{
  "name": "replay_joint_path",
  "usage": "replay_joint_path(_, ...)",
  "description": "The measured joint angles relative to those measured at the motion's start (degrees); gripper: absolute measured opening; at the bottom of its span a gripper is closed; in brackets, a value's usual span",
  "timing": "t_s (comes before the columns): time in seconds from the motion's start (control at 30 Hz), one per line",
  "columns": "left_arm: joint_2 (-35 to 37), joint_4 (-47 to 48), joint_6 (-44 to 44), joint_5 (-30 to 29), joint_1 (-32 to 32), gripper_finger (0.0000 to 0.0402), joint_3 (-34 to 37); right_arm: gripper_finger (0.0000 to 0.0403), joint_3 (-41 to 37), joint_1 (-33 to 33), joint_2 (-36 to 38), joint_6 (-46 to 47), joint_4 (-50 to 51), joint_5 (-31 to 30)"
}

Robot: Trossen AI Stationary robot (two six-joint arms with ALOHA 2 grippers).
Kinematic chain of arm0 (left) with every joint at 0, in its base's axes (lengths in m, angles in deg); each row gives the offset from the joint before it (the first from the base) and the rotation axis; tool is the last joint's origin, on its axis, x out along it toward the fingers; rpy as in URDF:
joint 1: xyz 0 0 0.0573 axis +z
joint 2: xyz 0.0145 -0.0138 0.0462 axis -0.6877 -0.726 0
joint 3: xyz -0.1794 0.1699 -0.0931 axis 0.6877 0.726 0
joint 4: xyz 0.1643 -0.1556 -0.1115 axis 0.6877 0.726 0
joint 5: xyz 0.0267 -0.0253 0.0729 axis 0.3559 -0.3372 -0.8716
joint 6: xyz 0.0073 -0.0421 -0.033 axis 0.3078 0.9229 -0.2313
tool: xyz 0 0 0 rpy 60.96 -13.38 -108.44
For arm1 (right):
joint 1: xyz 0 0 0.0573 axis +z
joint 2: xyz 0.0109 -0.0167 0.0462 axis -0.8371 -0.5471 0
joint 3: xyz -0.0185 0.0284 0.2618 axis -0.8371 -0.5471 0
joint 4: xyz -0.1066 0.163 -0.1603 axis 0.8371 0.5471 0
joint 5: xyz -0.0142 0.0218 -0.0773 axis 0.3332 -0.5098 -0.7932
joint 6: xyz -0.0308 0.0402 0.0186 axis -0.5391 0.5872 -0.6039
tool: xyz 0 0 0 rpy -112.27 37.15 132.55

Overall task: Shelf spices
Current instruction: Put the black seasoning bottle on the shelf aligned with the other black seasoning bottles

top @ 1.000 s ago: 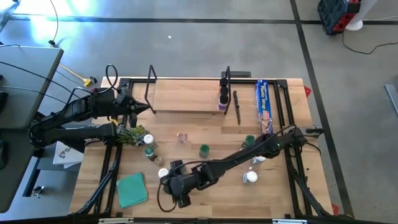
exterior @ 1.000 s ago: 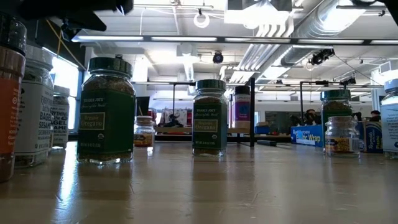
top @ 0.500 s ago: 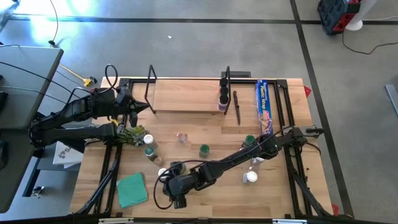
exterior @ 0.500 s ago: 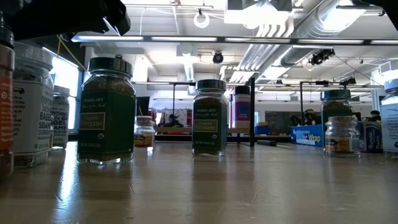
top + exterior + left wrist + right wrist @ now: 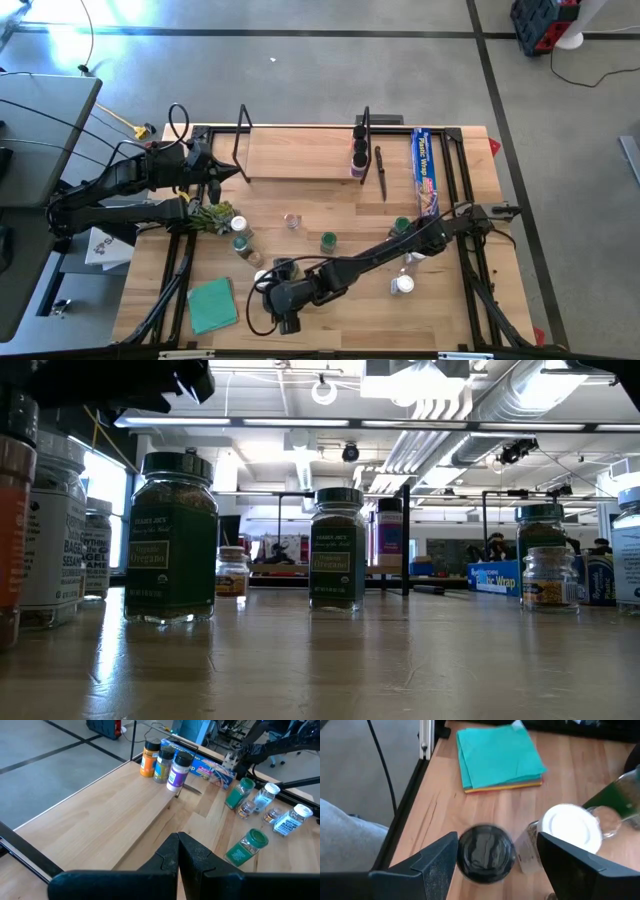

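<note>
Right claw (image 5: pixel 496 855) wide apart, straddling dark-lid jar (image 5: pixel 485 852) near front-left of table (image 5: pixel 330 210), fingers either side, not yet gripping — lined up for pickup. White-lid jar (image 5: pixel 570 827) just beside. Shelf (image 5: pixel 300 153) well apart, three jars (image 5: pixel 358 157) at its end. Left claw (image 5: pixel 178 851) pinched together, empty, waiting over shelf's left end.

Bright overhead light, blurred near jars (image 5: pixel 30 510)
</note>
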Motion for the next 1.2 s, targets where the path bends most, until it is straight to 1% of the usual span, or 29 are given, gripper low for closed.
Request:
replay_joint_path(0.07, 0.0, 0.0, 0.0, 0.0, 0.0, 0.0000, 0.0, 0.0268, 0.0, 0.0, 0.3, 0.7, -0.1, 0.1)
replay_joint_path(0.17, 0.0, 0.0, 0.0, 0.0, 0.0, 0.0000, 0.0, 0.0268, -0.1, 0.0, 0.3, 2.6, 0.1, 2.6)
replay_joint_path(0.4, 0.0, 0.0, 0.0, 0.0, 0.0, 0.0000, 0.0, 0.0268, -3.5, 0.2, 0.1, 3.7, -0.4, 1.9)
replay_joint_path(0.77, 0.0, 0.0, 0.0, -0.1, 0.0, 0.0000, 0.0, 0.0265, -3.6, 0.4, -0.9, 3.9, -2.4, 2.2)
replay_joint_path(0.87, 0.0, 0.1, 0.0, -0.1, 0.0, 0.0000, 0.0, 0.0246, -3.6, 0.3, -1.2, 4.0, -3.1, 2.7)
replay_joint_path(1.03, 0.0, 0.2, 0.0, 0.0, 0.0, 0.0000, 0.0, 0.0189, -3.6, 0.2, -1.6, 3.6, -4.4, 3.8)
replay_joint_path(1.2, 0.0, 0.5, 0.0, 0.1, 0.0, 0.0000, 0.0, 0.0188, -3.1, 0.2, -1.6, 1.5, -4.4, 4.8)
